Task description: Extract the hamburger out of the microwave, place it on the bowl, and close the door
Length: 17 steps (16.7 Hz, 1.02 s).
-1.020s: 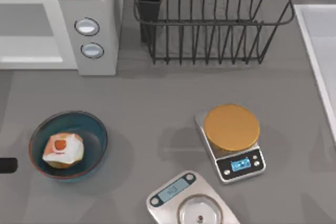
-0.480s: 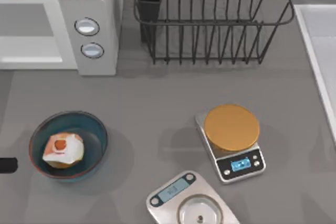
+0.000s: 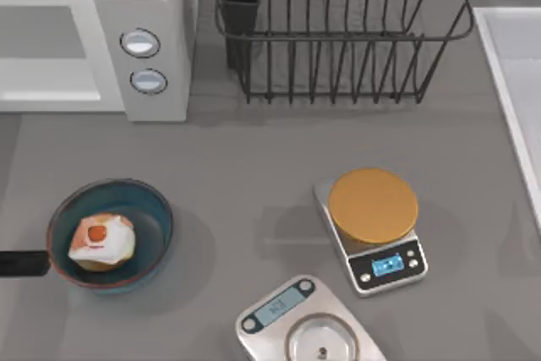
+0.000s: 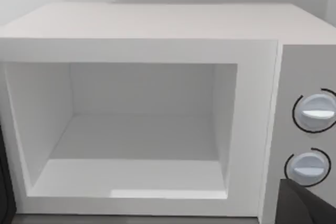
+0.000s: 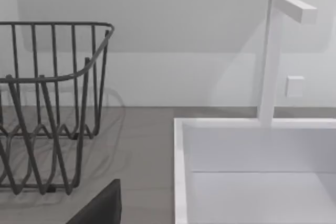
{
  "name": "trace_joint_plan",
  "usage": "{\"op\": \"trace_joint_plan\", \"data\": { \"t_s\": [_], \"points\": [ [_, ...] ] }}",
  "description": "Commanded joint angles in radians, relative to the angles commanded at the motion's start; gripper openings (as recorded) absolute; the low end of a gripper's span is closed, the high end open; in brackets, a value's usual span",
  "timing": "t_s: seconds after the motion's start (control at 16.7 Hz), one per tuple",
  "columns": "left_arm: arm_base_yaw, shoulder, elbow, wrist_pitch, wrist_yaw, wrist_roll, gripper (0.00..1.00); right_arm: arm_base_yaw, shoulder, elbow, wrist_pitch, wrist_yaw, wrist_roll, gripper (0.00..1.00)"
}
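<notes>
A: Top view, far left: is that dark bar the left arm (image 3: 21, 263), beside the bowl (image 3: 157, 209)?

B: Yes; its gripper's state I cannot tell. The hamburger (image 3: 101, 242) sits inside the bowl, still to be picked up.

A: And the microwave (image 4: 157, 24)?

B: Cavity bare, and the door is open

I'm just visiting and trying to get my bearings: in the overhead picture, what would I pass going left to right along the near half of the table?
Blue bowl holding the hamburger → steel scale → gold-topped scale.
</notes>
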<state>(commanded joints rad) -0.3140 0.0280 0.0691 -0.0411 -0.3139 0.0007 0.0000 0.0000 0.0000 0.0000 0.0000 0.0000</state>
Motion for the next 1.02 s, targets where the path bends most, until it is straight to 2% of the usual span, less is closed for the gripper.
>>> {"op": "trace_joint_plan", "data": {
  "t_s": [0.18,0.54,1.02],
  "points": [
    [-0.084,0.008,0.019,-0.011,-0.085,0.0,0.0,0.0,0.0,0.0,0.0,0.0,0.0,1.0],
    [-0.095,0.008,0.018,-0.008,-0.095,-0.001,0.0,0.0,0.0,0.0,0.0,0.0,0.0,1.0],
    [-0.195,0.214,0.01,0.207,-0.194,0.003,0.0,0.0,0.0,0.0,0.0,0.0,0.0,1.0]
  ]
}}
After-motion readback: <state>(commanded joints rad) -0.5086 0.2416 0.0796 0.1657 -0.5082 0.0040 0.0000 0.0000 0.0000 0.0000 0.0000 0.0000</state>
